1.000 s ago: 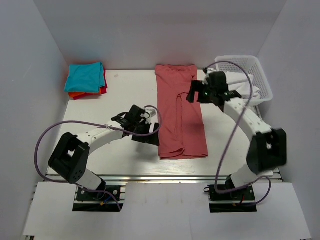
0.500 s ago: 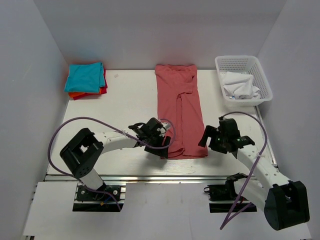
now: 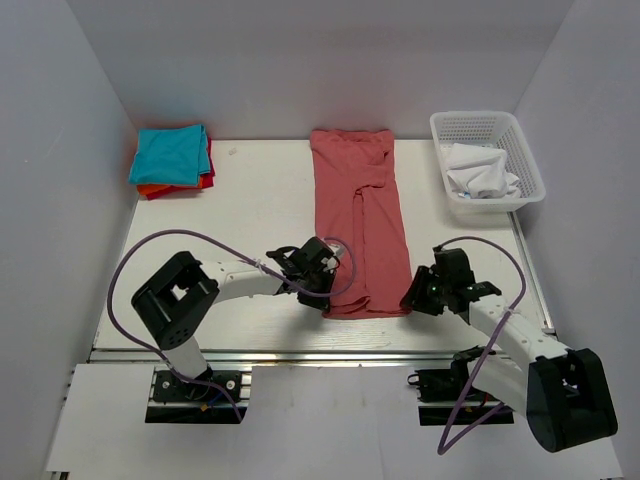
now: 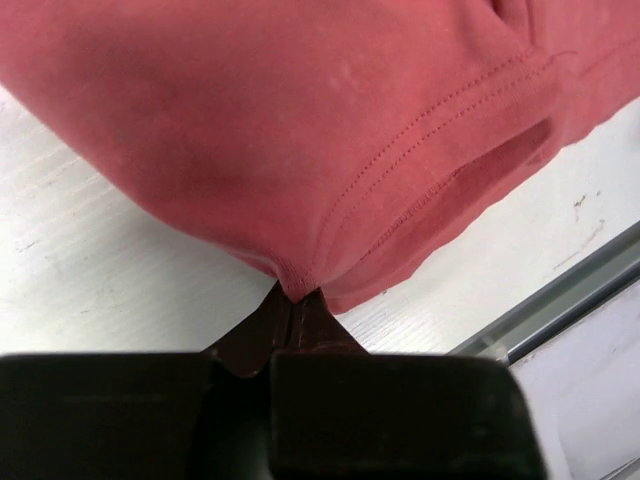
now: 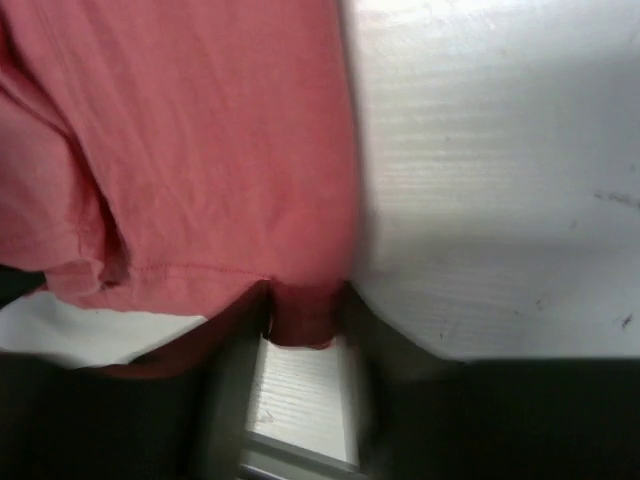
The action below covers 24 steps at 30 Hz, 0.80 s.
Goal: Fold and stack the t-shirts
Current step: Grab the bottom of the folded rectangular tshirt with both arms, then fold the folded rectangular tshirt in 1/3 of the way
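Top view: we count teal, red and orange folded in the stack (image 3: 172, 160), far left of the surface (image 3: 250, 190). The salmon shirt (image 3: 358, 220) lies mid-surface as a long strip, and we judge the cross-fold and stacking are left. The basket (image 3: 530, 170), far right, holds one white cloth (image 3: 480, 172). The left gripper (image 3: 325, 290) and right gripper (image 3: 415, 295) sit at the shirt's near corners.

Left wrist: left gripper (image 4: 298, 305) clamped on the near-left hem corner.

Right wrist: right gripper (image 5: 300, 340) straddles the near-right corner, jaws apart, not clamped.
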Each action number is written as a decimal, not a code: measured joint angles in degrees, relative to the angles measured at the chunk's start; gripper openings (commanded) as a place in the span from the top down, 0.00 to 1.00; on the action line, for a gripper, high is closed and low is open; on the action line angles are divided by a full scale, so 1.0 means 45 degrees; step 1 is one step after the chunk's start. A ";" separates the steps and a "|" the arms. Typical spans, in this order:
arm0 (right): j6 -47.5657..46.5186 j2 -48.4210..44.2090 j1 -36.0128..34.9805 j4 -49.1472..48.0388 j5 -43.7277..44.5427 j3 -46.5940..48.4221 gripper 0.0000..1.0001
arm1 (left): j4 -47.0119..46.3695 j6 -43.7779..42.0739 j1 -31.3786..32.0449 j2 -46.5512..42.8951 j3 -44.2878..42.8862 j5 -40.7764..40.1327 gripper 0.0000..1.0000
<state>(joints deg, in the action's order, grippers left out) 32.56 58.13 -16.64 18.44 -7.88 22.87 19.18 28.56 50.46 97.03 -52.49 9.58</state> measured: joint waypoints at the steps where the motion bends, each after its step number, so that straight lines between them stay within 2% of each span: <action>1: 0.0034 0.0102 0.0000 -0.0141 -0.0024 -0.0083 0.76 | 0.0019 -0.0005 0.0019 0.0010 -0.0029 0.0010 1.00; 2: 0.0068 0.0219 0.0000 -0.0141 -0.0068 -0.0160 1.00 | 0.0044 -0.0015 0.0049 0.0015 -0.0058 0.0000 1.00; 6: 0.0131 0.0155 -0.0010 -0.0034 -0.0345 -0.0204 1.00 | 0.0121 0.0005 0.0102 -0.0029 -0.0068 -0.0044 1.00; 14: -0.0034 -0.1481 -0.0058 0.0539 -0.0928 0.0379 1.00 | 0.1481 -0.0039 0.0316 -0.0636 -0.0223 -0.0549 1.00; 18: -0.0053 -0.1345 -0.0058 0.0199 -0.0826 0.1035 1.00 | 0.2220 -0.0248 0.0175 -0.0627 -0.1462 -0.0947 1.00; 24: -0.0073 -0.0087 -0.0053 -0.0573 0.0083 0.2317 1.00 | 0.3410 -0.0345 -0.0058 -0.0107 -0.4464 -0.2948 1.00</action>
<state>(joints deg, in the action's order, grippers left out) 32.23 57.74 -16.88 15.86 -7.51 33.30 34.52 27.00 50.19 96.55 -72.58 -3.68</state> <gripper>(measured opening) 0.017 0.026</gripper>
